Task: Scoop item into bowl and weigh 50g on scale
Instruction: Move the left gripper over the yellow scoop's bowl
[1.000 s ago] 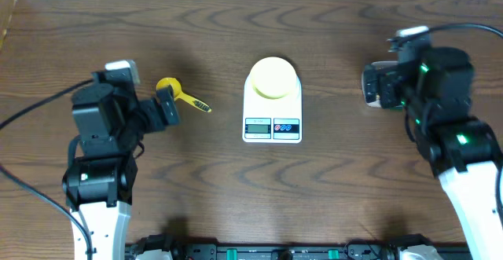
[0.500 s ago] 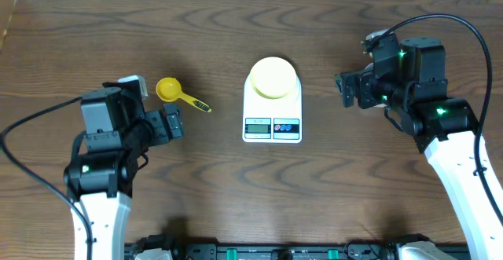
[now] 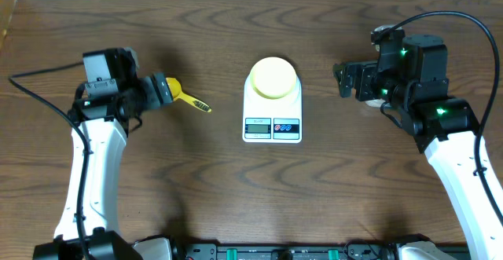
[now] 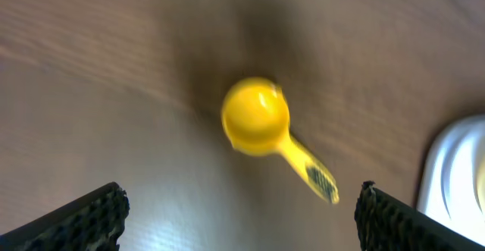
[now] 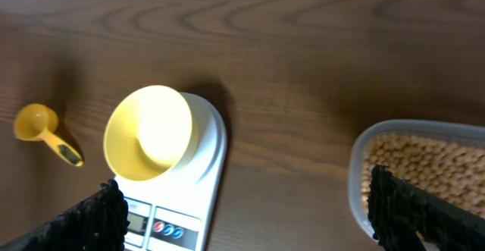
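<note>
My left pincer (image 4: 239,209) and right pincer (image 5: 244,199) gape, empty; between them the pale-yellow bowl (image 5: 148,133) sits on the scale (image 5: 210,167).

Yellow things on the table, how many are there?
2: the measuring scoop lies left of the scale; the bowl sits on the scale's platform. None appears hidden.

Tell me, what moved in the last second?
The left gripper moved forward and now hovers open over the scoop. The right gripper slid toward the scale. Nothing was grasped. Scoop, scale and bowl stayed put.
</note>
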You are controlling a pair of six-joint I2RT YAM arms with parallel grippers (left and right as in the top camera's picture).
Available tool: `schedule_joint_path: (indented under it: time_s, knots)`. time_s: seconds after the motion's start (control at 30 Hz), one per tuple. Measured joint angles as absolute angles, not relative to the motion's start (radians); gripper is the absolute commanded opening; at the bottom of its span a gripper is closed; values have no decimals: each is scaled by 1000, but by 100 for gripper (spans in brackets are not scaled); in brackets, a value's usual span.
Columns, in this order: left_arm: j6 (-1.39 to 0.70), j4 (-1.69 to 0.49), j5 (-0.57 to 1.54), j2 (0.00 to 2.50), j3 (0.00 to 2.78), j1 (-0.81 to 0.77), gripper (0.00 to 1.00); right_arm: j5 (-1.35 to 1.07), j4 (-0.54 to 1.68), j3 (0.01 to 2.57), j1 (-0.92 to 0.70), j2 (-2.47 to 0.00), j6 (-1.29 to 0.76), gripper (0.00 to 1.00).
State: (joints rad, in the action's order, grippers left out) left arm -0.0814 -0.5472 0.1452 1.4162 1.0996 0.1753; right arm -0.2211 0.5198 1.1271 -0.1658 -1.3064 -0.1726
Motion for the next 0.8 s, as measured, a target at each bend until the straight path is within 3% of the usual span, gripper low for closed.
schedule_joint_path:
  time_s: [0.57,0.8]
  knots:
    - [-82,-448,64,1621,1105,223,100,-237,565,1127,-166,-1306,-282,99]
    - [-82,-452,64,1708,1105,223,95,-238,567,1127,-166,-1306,-308,99]
